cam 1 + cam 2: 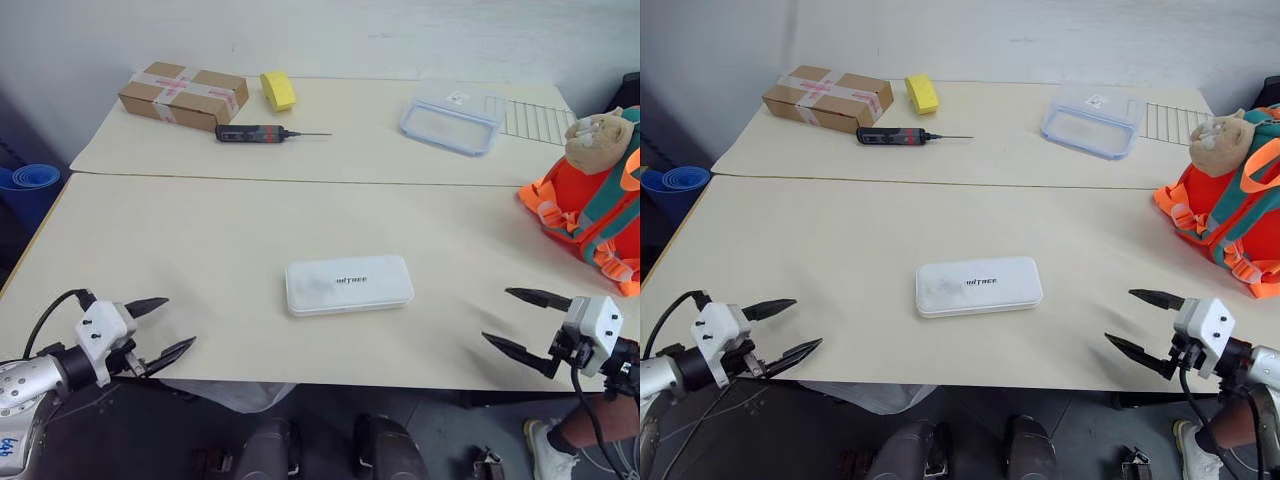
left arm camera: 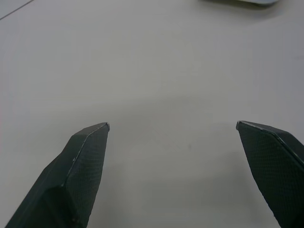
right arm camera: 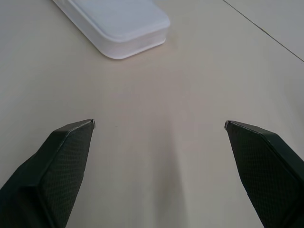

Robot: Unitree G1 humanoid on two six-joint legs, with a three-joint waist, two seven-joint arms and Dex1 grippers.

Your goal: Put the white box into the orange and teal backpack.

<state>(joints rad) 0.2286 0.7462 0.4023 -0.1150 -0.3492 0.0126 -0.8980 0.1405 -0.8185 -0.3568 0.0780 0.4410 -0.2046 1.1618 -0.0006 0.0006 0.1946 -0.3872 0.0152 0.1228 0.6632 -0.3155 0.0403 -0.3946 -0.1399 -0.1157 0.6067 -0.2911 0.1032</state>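
Near the table's (image 1: 200,300) front edge, midway along it, the white box (image 1: 348,284) lies untouched; my left gripper (image 1: 160,330) and right gripper (image 1: 525,320) gape empty (front corners). The orange and teal backpack (image 1: 590,200), right edge, awaits everything.

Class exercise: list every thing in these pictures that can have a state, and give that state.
white box: closed, flat on table
orange and teal backpack: slumped at table edge
clear container: lid on
cardboard box: taped shut
left end effector: open, empty
right end effector: open, empty
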